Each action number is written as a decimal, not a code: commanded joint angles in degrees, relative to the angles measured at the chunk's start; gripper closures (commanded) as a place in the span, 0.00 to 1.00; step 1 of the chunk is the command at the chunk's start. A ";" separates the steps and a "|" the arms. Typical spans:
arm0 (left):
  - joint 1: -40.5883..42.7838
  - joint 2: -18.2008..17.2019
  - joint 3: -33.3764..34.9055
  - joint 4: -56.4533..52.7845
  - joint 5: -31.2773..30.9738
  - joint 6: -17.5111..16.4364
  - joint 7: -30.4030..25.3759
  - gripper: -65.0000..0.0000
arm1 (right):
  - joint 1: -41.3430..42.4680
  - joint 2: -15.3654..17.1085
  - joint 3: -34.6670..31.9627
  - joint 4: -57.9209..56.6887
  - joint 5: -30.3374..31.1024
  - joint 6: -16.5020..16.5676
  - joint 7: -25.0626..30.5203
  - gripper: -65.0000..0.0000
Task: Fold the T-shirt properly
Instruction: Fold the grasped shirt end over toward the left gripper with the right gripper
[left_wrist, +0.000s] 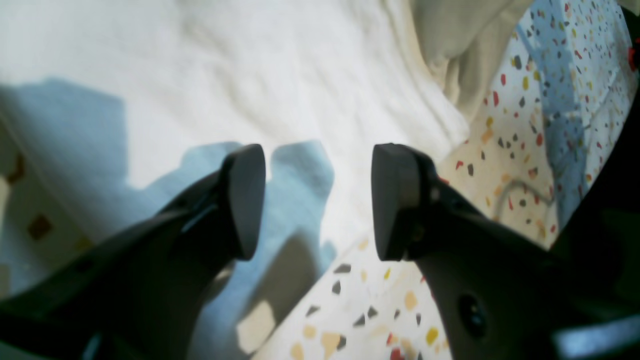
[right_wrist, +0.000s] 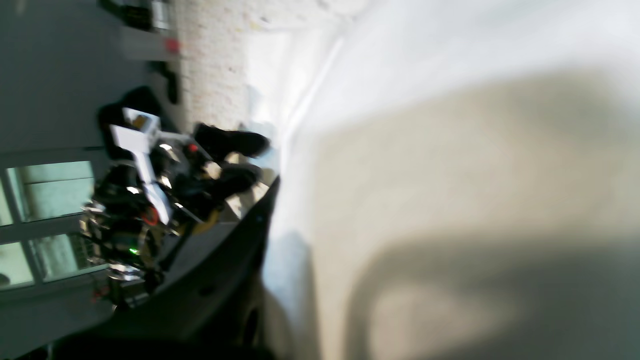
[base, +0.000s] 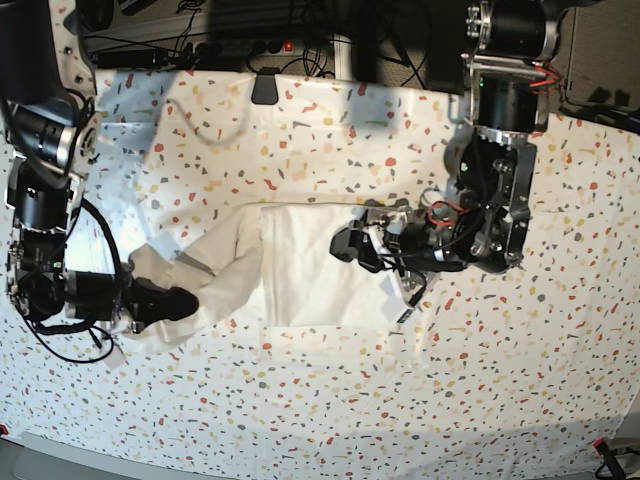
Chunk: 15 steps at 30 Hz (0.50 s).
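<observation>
The white T-shirt (base: 300, 265) lies in the middle of the speckled table (base: 520, 380), and it is partly folded. The middle part is a flat, neat block. One end is bunched up and pulled out to the side, toward the right arm.

The right gripper (base: 185, 300) is raised above the table at that bunched end. Its fingers are pressed together, and they look to be pinching the cloth — the right wrist view is blurry and full of white cloth (right_wrist: 450, 150), so the exact spot of the pinch is hard to see.

The left gripper (left_wrist: 317, 200) is at the other edge of the flat block. Its two dark fingers (left_wrist: 245, 200) are about half open with nothing between them. It hovers well above the shirt's edge, where the cloth meets the table.

I think the step now is folding that loose side in. Next, the right arm would need to carry its pinched end over onto the flat block, then let go — keeping the cloth smooth so it does not wrinkle. The left gripper might press the block down so it does not slide.
</observation>
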 joint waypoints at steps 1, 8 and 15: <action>-2.19 -0.37 -0.13 1.79 0.17 1.09 -2.32 0.51 | 2.27 -0.20 0.13 0.81 0.20 0.08 0.23 1.00; -2.69 -4.02 -0.11 11.13 1.36 7.52 -0.57 0.51 | 2.64 -6.40 0.13 0.81 -4.15 0.08 0.23 1.00; 0.44 -9.53 -0.11 18.78 5.81 14.43 8.59 0.51 | 2.67 -10.91 0.13 0.81 -4.20 0.08 0.23 1.00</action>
